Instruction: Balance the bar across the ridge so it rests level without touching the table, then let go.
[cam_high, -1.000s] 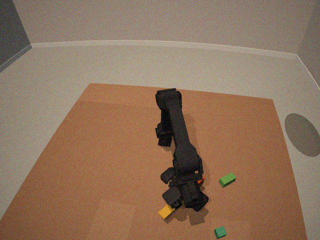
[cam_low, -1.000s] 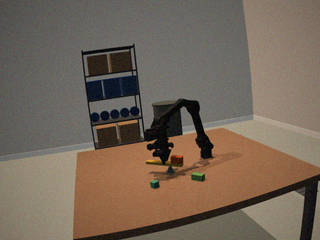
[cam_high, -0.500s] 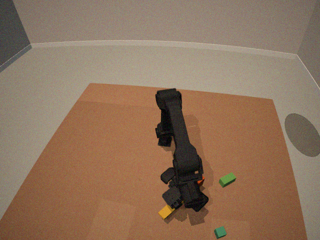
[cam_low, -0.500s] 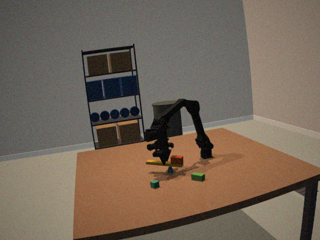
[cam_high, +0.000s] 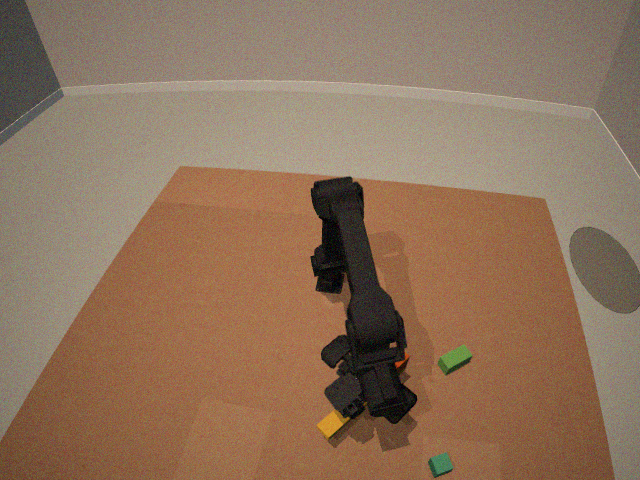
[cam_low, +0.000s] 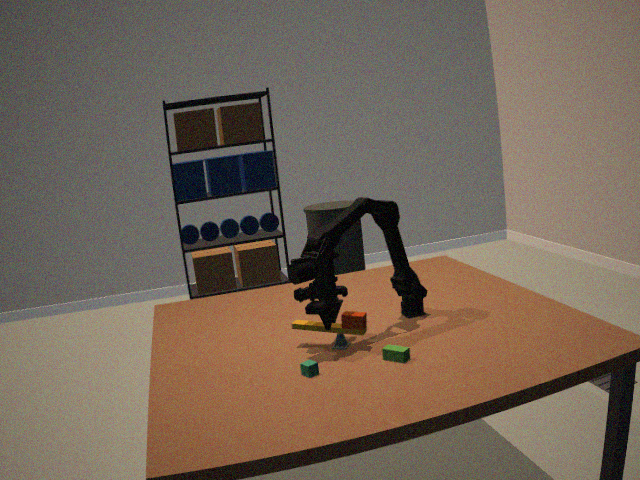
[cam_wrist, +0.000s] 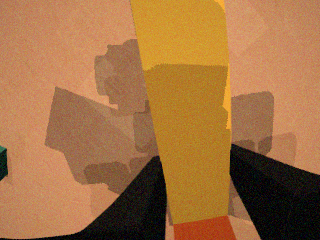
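claw: the black gripper (cam_low: 327, 327) (cam_wrist: 194, 158) is partway open, clamped on the yellow bar (cam_high: 331, 424) (cam_low: 309, 325) (cam_wrist: 192, 125), one dark wedge-shaped finger on each side of it
yellow bar: long, straight, squared-off stick, flat matte yellow with a shaded band across it in the wrist view. It runs between the fingers and pokes out both ways, up off the table, pretty close to level with maybe a slight tilt in the exterior view
orange-red block: boxy, plain-faced chunk (cam_high: 402, 362) (cam_low: 354, 320) (cam_wrist: 204, 229) sitting on top of one end of the bar, just beside the fingers
ridge: small grey-blue wedge (cam_low: 340, 341), narrow on top and wider at the foot, standing on the table under the bar, between the fingers and the block end. Can't really tell if bar and ridge are touching
arm: matte black, chunky joints (cam_high: 361, 268) (cam_low: 382, 209), bent over in a big arch
green block: smooth bright green oblong (cam_high: 454, 359) (cam_low: 395, 353), lying flat near the ridge, apart from it
teal cube: little blue-green one (cam_high: 440, 464) (cam_low: 309, 368) (cam_wrist: 2, 163), also on the table, off to the side of the claw
table: orange-brown top (cam_high: 232, 310) (cam_low: 248, 392) (cam_wrist: 40, 45), faintly grainy, dark edge
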